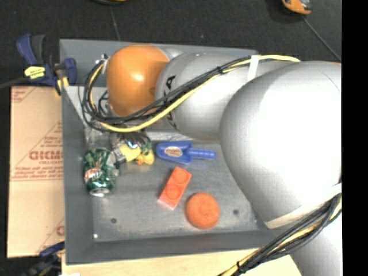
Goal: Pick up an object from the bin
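My gripper (109, 138) sits low in the bin's left half, just under the arm's orange wrist cover, mostly hidden by it. A crushed green drink can (99, 172) lies right below it, near the left wall. A small yellow toy with green and dark parts (137, 153) lies just to the gripper's right, close to it or touching it; I cannot tell which. A blue plastic piece with a handle (184, 152) lies further right, just in front of the arm.
An orange-red building brick (175, 187) and an orange textured ball (202, 210) rest toward the bin's front. The thick silver arm covers the bin's back and right side. Cables loop round the wrist cover.
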Tool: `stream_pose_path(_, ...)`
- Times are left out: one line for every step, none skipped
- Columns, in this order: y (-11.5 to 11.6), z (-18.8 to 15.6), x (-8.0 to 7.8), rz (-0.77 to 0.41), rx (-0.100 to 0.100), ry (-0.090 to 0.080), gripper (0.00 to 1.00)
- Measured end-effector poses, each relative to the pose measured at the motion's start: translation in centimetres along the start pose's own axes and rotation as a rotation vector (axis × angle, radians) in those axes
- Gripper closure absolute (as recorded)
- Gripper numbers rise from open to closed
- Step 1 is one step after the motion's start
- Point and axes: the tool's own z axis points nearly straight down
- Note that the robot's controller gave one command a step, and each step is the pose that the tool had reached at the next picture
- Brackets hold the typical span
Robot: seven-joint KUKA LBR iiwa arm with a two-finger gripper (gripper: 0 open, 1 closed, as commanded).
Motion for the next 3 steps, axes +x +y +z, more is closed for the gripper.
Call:
stream_pose_path(-0.8,2.6,0.9,0.002,-0.001,-0.001,0.0)
stream_pose_path(0.2,3.5,1.0,-0.048,0.0,0.001,0.0)
stream_pose_path(-0.5,3.7,0.5,-0.038,-0.002,-0.004,0.0)
